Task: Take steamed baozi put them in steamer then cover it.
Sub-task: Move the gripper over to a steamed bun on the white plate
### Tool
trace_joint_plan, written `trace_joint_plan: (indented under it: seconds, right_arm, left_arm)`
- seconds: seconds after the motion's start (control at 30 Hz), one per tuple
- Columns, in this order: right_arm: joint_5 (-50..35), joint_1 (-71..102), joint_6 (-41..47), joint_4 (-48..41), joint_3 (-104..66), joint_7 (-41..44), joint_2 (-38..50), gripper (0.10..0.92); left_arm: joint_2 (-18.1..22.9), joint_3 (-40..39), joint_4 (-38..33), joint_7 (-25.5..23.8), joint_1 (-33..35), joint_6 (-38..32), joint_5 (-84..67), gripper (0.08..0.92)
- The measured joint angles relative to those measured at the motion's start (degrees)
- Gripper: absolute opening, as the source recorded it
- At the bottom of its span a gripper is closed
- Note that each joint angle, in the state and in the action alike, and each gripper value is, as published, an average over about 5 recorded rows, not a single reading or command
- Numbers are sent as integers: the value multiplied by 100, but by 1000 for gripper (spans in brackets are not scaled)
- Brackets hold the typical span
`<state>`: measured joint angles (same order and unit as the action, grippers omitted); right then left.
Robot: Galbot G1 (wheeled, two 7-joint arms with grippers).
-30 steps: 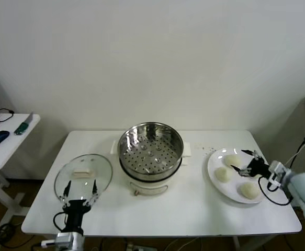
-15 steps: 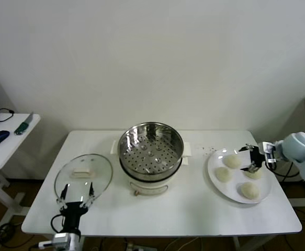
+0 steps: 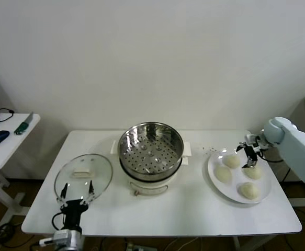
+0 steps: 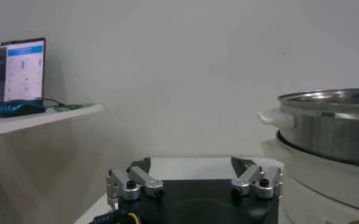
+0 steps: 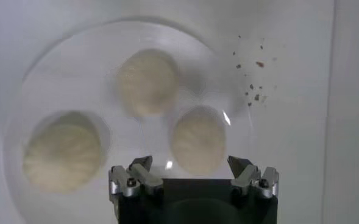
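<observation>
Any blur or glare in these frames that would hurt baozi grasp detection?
Right wrist view: the baozi and plate look soft, while the right gripper is sharp; two small glints on the plate. Head view: even light, steamer rim shiny, glass lid reflective. Left wrist view: left gripper sharp, background hazy.

White table (image 3: 194, 209) fills the lower half of the frame. Dead centre on it sits the steamer (image 3: 151, 157); lower left lies a glass lid (image 3: 83, 175); at right rests a white plate (image 3: 214, 172). Dark crumbs (image 3: 211, 149) dot the surface right of centre.
</observation>
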<state>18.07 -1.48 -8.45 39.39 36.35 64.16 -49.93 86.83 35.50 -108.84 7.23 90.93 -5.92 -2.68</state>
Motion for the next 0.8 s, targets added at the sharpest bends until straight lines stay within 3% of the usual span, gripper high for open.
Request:
trace_joint_plan:
  seconds: [0.8]
  right_arm:
    - [855, -166, -365, -1396, 68, -54, -1088, 816]
  left_arm:
    - [-39, 177, 116, 120, 20, 21, -220, 823]
